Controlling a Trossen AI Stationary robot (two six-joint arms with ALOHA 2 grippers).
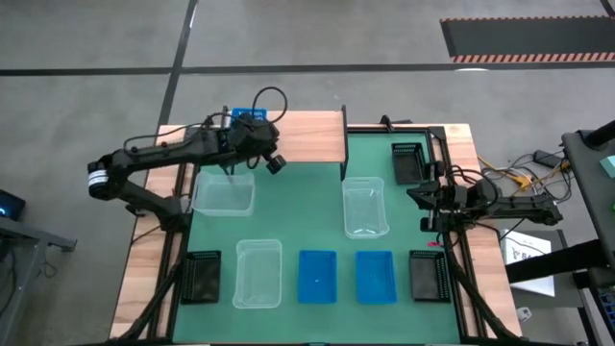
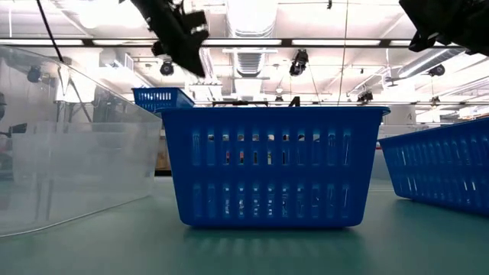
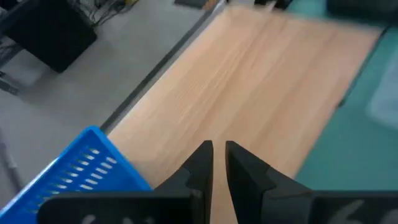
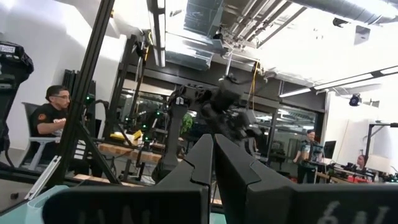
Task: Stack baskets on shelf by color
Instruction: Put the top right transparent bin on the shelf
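Observation:
One blue basket (image 1: pixel 245 115) (image 3: pixel 68 174) stands on the light wood shelf (image 1: pixel 303 135) (image 3: pixel 261 93) at the table's far left. My left gripper (image 1: pixel 261 135) (image 3: pixel 217 155) hovers over the shelf beside that basket, nearly shut and empty. On the green mat stand two more blue baskets (image 1: pixel 317 276) (image 1: pixel 375 276), three clear ones (image 1: pixel 224 192) (image 1: pixel 365 207) (image 1: pixel 258 274) and three black mesh ones (image 1: pixel 202 277) (image 1: pixel 428 276) (image 1: pixel 408 163). My right gripper (image 1: pixel 426 204) (image 4: pixel 212 155) waits at the table's right side, shut, held level above the mat.
A black upright panel (image 1: pixel 344 144) borders the shelf's right end. A black frame rail (image 1: pixel 452 192) runs along the mat's right edge. In the low view a blue basket (image 2: pixel 271 164) fills the centre and a clear one (image 2: pixel 69 168) stands left. People sit in the room beyond.

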